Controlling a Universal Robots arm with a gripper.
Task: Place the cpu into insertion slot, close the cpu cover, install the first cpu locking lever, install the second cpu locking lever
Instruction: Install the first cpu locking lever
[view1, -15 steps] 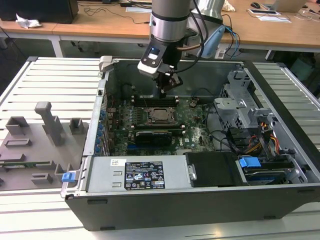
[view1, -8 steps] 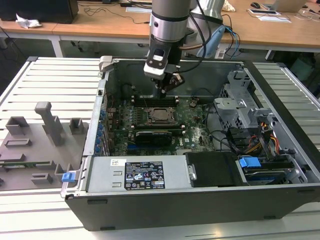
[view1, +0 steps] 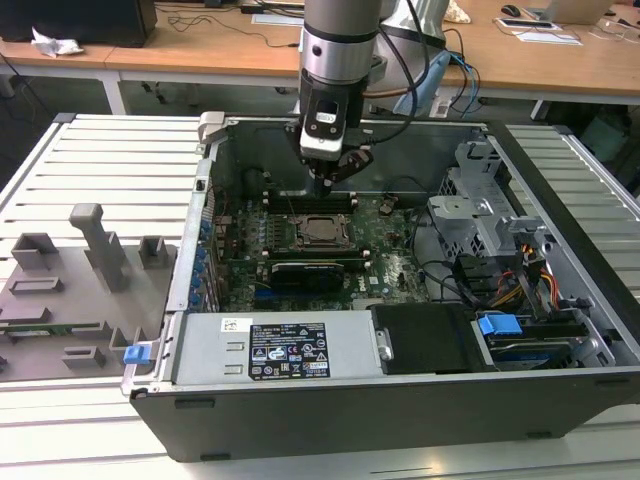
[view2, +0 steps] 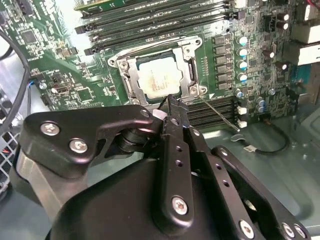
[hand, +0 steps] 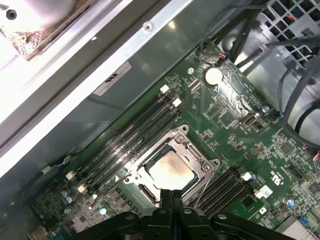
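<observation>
The cpu lies flat in the insertion slot on the green board, its silvery top showing. The cpu cover lies down around it, framing the chip in its window. One thin metal locking lever angles away from the socket's corner, unlatched. My gripper hangs just above the socket's edge, near that lever. Its black fingers are shut together with nothing visible between them.
Long black memory slots run beside the socket. A black card, the power supply, a drive cage and cables crowd the open case. A grey fixture tray sits at the exterior view's left.
</observation>
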